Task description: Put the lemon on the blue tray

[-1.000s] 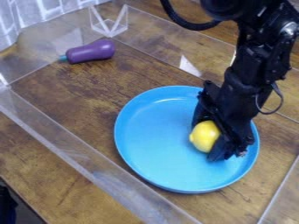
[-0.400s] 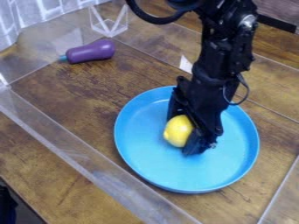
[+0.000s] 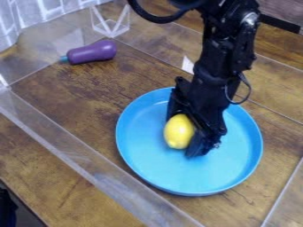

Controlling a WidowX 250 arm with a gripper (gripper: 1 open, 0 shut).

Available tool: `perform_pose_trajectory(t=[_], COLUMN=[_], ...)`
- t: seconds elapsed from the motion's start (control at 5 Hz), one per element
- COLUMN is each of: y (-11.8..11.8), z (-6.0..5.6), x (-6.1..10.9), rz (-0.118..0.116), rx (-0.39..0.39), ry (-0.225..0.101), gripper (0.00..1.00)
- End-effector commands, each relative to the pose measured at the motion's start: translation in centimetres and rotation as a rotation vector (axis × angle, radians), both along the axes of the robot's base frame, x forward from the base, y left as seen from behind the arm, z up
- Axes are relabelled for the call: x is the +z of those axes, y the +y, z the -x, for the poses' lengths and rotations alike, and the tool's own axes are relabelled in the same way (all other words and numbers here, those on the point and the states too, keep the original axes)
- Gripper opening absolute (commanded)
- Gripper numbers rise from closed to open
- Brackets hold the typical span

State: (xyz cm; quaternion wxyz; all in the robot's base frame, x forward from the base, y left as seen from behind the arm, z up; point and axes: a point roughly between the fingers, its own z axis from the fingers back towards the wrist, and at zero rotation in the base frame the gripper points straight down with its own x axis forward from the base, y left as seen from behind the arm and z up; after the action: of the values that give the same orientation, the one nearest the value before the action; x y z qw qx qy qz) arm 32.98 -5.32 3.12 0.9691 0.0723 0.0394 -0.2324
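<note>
The lemon (image 3: 178,132), small, glossy and yellow, lies on the blue tray (image 3: 148,152), a little left of the tray's middle. The big round blue tray sits on the wooden table inside a clear plastic enclosure. My gripper (image 3: 193,136) points straight down over the tray, its black fingers (image 3: 211,144) standing either side of the lemon. The jaws look spread slightly wider than the fruit, so the gripper is open and the lemon rests on the tray's floor. The lemon's right side is hidden behind the fingers.
A purple eggplant-like object (image 3: 91,52) lies at the back left. Clear plastic walls (image 3: 59,133) ring the work area, with one low wall running along the tray's front left. A clear angular stand (image 3: 112,18) is at the back.
The arm carried the lemon leftward from the tray's right part toward its middle. Since the last frame the hand has held still and the jaws have widened off the lemon.
</note>
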Motion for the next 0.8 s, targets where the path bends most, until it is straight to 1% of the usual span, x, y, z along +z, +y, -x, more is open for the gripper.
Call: perform_pose_trajectory(t=[0.0, 0.2, 0.4, 0.6], y=[0.9, 1.7, 2.6, 4.2], z=[-0.6, -0.6, -0.6, -0.2], x=[4.4, 5.3, 6.1, 7.7], rz=[0.024, 0.026, 0.034, 0.020], rx=[0.021, 0.048, 0.065, 0.093], ry=[-0.097, -0.104, -0.106, -0.117], gripper=[1.00, 1.00, 1.00, 1.00])
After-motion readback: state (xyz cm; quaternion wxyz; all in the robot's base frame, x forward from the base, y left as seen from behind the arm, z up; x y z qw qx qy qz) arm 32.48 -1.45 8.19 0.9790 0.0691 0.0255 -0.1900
